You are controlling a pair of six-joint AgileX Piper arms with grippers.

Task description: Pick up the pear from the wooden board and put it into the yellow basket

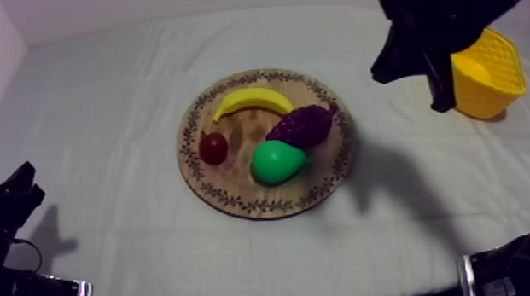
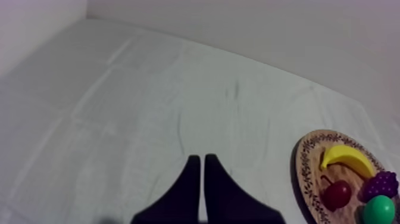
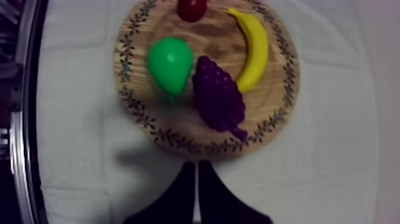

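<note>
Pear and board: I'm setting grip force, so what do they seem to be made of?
The pear looks like smooth moulded plastic: uniform bright green with a faint sheen, though hollow or solid cannot be told. The board looks like wood with a matte finish: brown streaky grain, and a dark leaf pattern on its rim, printed or burned.

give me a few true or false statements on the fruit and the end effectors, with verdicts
1. The pear lies on the board. True.
2. The banana is in the basket. False: it lies on the board.
3. The right end effector is shut on the pear. False: it is shut on nothing, short of the board's rim.
4. The grapes lie between pear and banana. True.
5. The left end effector is shut, over bare cloth. True.
</note>
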